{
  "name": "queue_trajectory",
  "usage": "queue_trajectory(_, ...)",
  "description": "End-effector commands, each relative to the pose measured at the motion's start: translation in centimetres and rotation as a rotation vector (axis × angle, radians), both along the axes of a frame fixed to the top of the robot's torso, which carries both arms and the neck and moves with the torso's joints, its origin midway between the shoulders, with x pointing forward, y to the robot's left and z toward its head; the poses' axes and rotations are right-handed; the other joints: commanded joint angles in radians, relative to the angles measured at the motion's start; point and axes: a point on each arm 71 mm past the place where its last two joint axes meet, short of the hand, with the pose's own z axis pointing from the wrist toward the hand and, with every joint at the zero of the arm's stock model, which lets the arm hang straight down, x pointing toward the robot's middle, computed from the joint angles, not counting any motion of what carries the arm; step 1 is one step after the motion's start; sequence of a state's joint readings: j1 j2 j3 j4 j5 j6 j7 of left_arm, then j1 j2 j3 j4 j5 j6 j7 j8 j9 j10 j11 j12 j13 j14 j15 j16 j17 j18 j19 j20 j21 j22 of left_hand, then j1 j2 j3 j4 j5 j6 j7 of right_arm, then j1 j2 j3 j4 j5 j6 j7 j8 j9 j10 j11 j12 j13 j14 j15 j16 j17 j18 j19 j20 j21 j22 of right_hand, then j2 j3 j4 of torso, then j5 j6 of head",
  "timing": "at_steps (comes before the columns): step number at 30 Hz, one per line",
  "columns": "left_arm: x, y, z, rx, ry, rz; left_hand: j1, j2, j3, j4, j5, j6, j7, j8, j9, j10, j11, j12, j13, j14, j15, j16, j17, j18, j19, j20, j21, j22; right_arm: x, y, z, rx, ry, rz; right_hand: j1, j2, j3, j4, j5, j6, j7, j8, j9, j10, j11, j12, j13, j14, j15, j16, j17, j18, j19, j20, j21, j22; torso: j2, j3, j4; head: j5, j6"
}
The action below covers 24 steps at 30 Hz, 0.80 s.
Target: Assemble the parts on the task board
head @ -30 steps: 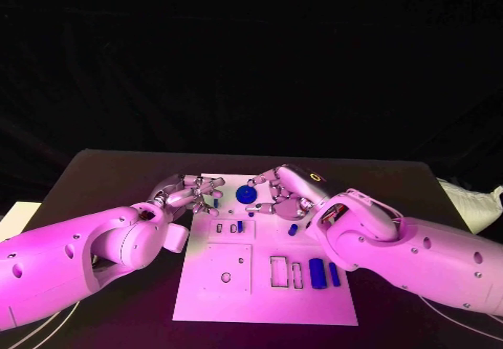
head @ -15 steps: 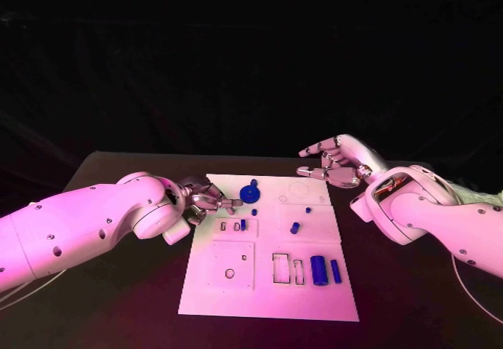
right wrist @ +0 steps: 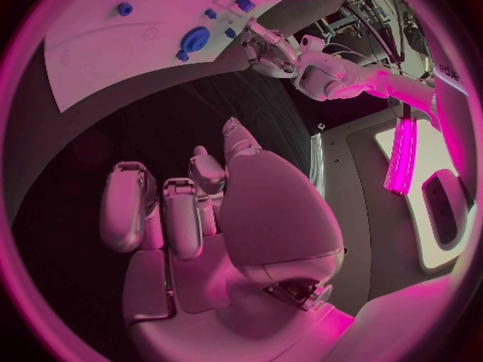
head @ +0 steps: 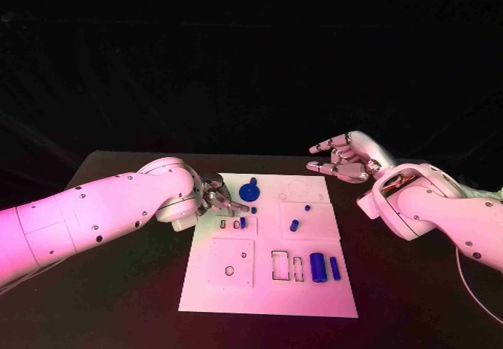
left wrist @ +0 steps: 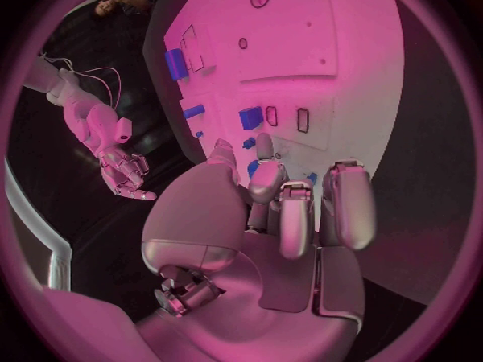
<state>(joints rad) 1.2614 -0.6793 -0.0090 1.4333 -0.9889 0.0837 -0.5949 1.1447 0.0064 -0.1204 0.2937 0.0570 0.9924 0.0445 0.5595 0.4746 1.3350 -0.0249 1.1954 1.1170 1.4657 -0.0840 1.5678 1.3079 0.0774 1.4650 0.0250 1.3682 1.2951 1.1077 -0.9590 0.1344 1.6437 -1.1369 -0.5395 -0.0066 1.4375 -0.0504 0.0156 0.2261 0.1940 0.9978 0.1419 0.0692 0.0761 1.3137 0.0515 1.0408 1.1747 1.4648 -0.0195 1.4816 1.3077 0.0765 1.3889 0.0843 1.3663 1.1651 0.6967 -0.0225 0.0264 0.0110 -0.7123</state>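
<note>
Since half a second ago, left hand (head: 217,198) edged onto task board (head: 315,291), fingers curled, grip contents unclear. Right hand (head: 346,161) hovers empty, fingers apart, beyond. Risk: left fingers could knock the blue gear (head: 249,192).

Robot lab or test cell, not a home. Black table (head: 126,291) backed by black curtain (head: 251,80), no household stuff around. White task board (head: 267,291) with cut-out slots and small blue parts (head: 317,268) is a bench test fixture. Two white robot arms with silver hands work over it: left hand (head: 222,199), right hand (head: 344,158). Right wrist view shows loose cables (right wrist: 367,8) and a bright light strip (right wrist: 401,157) beside the rig. Coloured stage-type lighting throughout.
</note>
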Motion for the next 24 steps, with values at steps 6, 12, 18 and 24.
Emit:
queue_trajectory(6,0.4,-1.1,-0.3,0.131,0.046,-0.070,-0.020,-0.001,-0.027,-0.001,-0.009,-0.011,-0.002,0.015,0.019,0.008,-0.002,0.008,0.005,0.105,-0.002,0.003,0.263,-0.018,0.004,-0.001,0.012,0.012,0.2,0.2,-0.4,0.002,0.034,-0.001,0.004,0.000,0.000,-0.004,0.009,0.005,0.001,-0.001,0.000,-0.012,0.002,-0.015,-0.011,0.071,-0.003,-0.005,0.105,0.007,-0.010,-0.002,-0.007,-0.007,0.000,-0.0026,0.0006,0.001,-0.011)
queue_trajectory(12,0.5,-1.6,-0.4,0.144,0.052,-0.088,-0.013,0.007,-0.031,-0.004,-0.008,-0.014,-0.004,0.022,0.029,0.007,-0.003,0.007,0.005,0.105,-0.003,0.003,0.263,-0.018,0.004,-0.002,0.014,0.016,0.3,0.3,-0.7,-0.004,0.050,-0.001,-0.001,0.001,-0.003,-0.002,0.012,0.004,0.001,-0.002,-0.001,-0.015,0.002,-0.022,-0.016,0.070,-0.003,-0.007,0.103,0.007,-0.011,-0.002,-0.009,-0.010,0.002,-0.0029,-0.0018,-0.001,-0.015)
queue_trajectory(18,0.5,-2.3,-0.4,0.147,0.047,-0.101,0.000,0.014,-0.034,-0.005,-0.006,-0.018,-0.004,0.028,0.039,0.007,-0.004,0.007,0.005,0.105,-0.003,0.003,0.263,-0.018,0.004,-0.003,0.016,0.019,0.4,0.3,-0.9,-0.011,0.067,-0.001,-0.004,0.002,-0.005,0.000,0.015,0.004,0.001,-0.002,-0.001,-0.019,0.002,-0.032,-0.024,0.069,-0.002,-0.009,0.099,0.009,-0.014,-0.002,-0.013,-0.018,0.002,-0.0031,-0.0001,-0.005,-0.016)
queue_trajectory(24,0.5,-2.8,-0.4,0.142,0.041,-0.106,0.007,0.017,-0.035,-0.006,-0.006,-0.020,-0.004,0.030,0.044,0.006,-0.004,0.006,0.003,0.105,-0.003,0.003,0.263,-0.018,0.003,-0.003,0.015,0.019,0.5,0.4,-1.2,-0.018,0.083,-0.001,-0.007,0.002,-0.007,0.002,0.016,0.003,0.001,-0.002,-0.001,-0.024,0.002,-0.042,-0.032,0.068,-0.002,-0.012,0.096,0.010,-0.017,-0.002,-0.017,-0.024,0.001,-0.0028,-0.0010,-0.005,-0.019)
